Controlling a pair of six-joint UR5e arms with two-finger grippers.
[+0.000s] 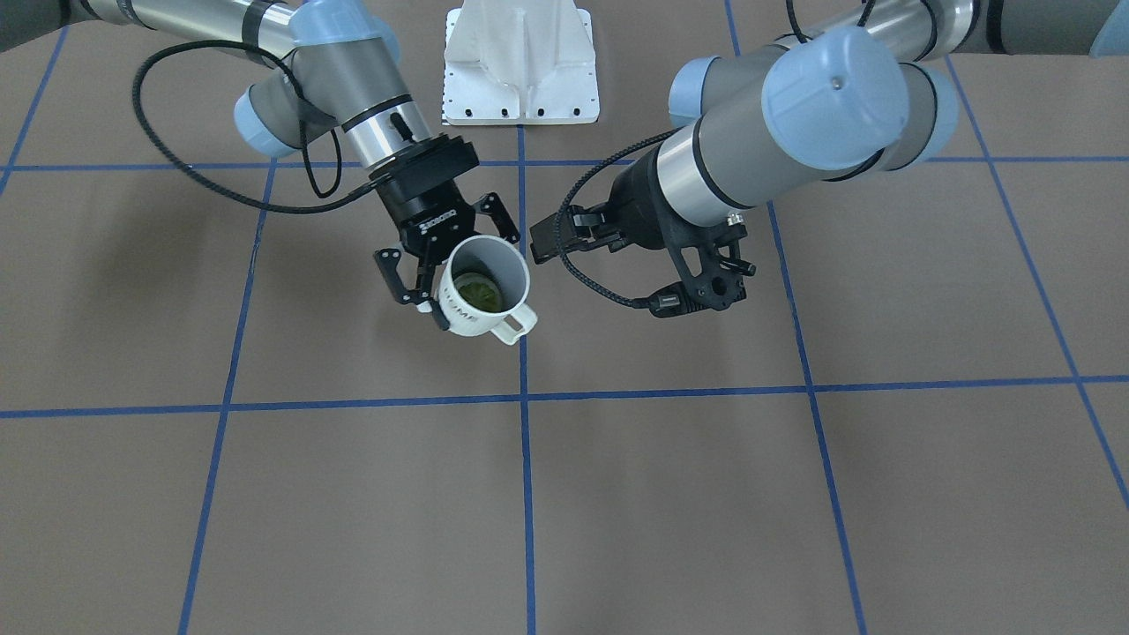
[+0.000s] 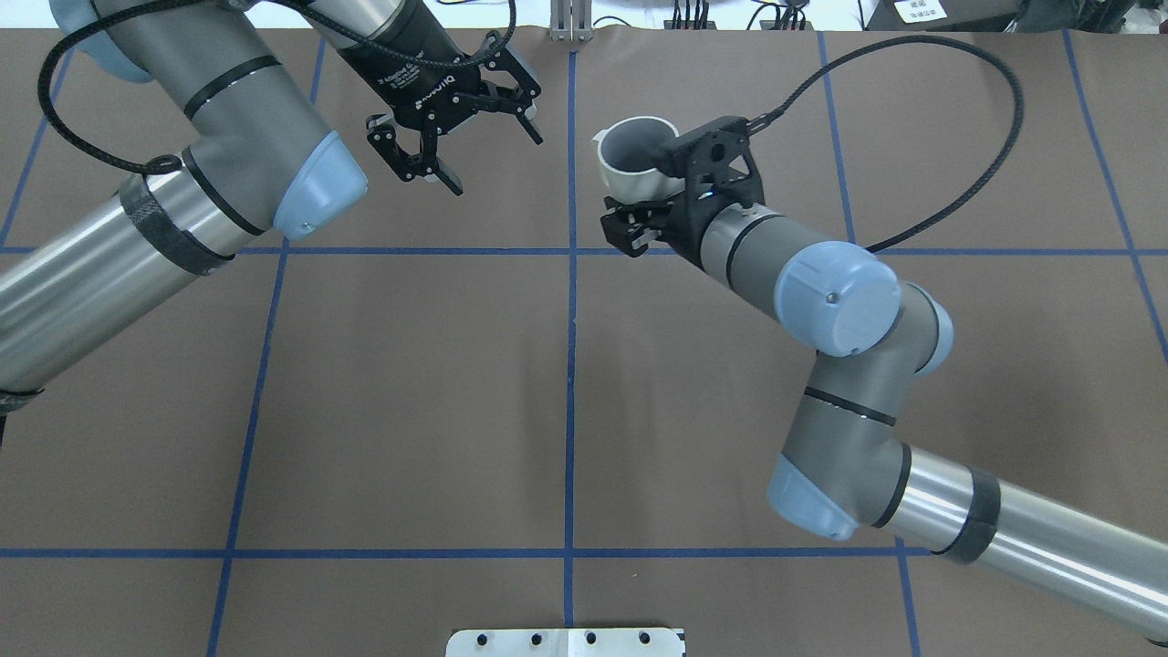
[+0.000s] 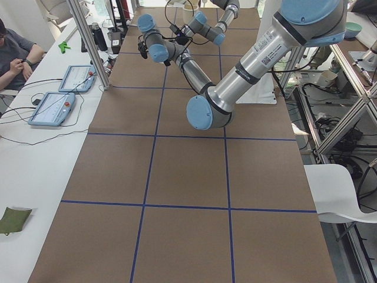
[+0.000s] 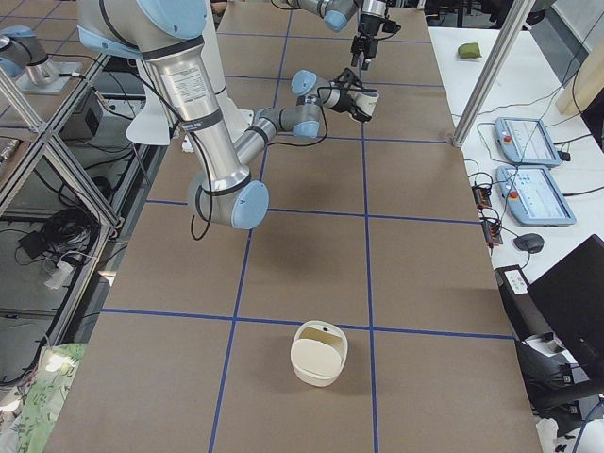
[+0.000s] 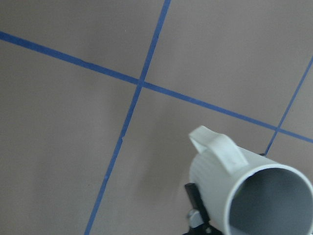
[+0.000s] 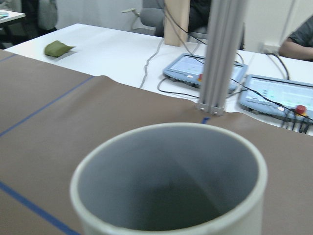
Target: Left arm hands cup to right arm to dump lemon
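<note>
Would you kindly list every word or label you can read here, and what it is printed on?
"ROBOTIQ": body of the left hand; the smaller line above it is unreadable.
"HOME": side of the cup, slanted, held in the right hand.
The sticker on the left arm and the tablet screens: too small to read.

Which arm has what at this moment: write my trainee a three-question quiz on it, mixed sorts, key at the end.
1. True or false: the left gripper is open and apart from the small white mug with black lettering and a squared loop handle.
2. Which gripper holds the mug in the air? A) the left gripper B) the right gripper C) neither
3. Fill the gap: the small yellow-green rounded lemon lies ____ the mug.

Key: 1 true; 2 B; 3 inside.
</note>
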